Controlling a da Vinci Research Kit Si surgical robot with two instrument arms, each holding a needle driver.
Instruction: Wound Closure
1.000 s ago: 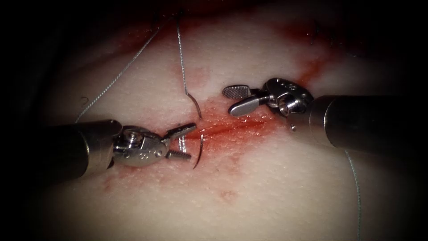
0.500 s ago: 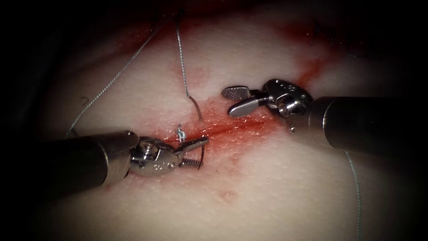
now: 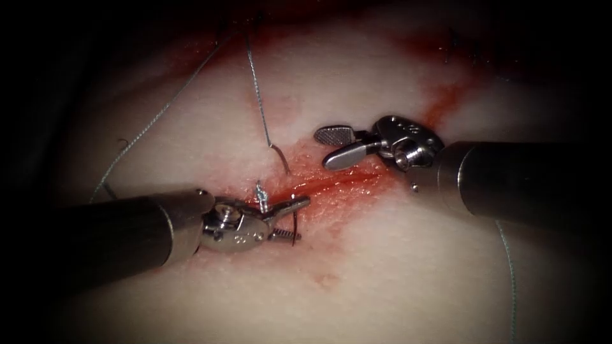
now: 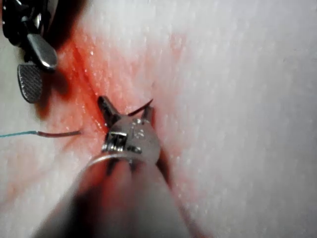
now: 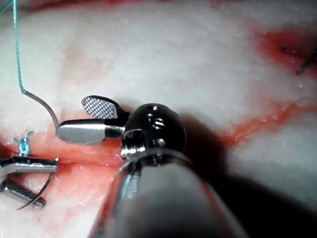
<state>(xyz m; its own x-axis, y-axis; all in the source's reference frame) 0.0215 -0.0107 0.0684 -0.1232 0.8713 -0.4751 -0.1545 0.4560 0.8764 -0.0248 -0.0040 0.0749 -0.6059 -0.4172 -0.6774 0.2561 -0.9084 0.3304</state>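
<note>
The left arm's hand [image 3: 303,220] has travelled toward 3 o'clock over the last second. It was short of the needle [image 3: 281,159] and now straddles the dark tip end, with one jaw above and one below. The jaws are moderately wide and nothing is clamped yet. I judge it is lined up to take hold of the tip, with the grip not yet made.

The right arm's hand [image 3: 320,148] has drifted slightly toward 9 o'clock. It is wide open and holds nothing, above the cut [image 3: 344,179] at about 1 o'clock from the needle.

The needle has shifted slightly and sits in the tissue [image 3: 395,274] at the left end of the cut. Its tail stands out at 12 o'clock of the cut line and its tip comes out at 6 o'clock, on the near side. The middle of its curve is buried.

The tissue is pale, wet and finely pebbled. Red fluid [image 3: 322,213] pools along the cut and spreads around the left hand, so I expect the steel there to be slick.

The thread [image 3: 257,95] climbs from the needle's tail toward 12 o'clock, clear of both hands. A small knot [image 3: 260,190] with a short stub stands just beside the left hand's upper jaw, close enough to snag. The hands are well apart, so there is room to work.
</note>
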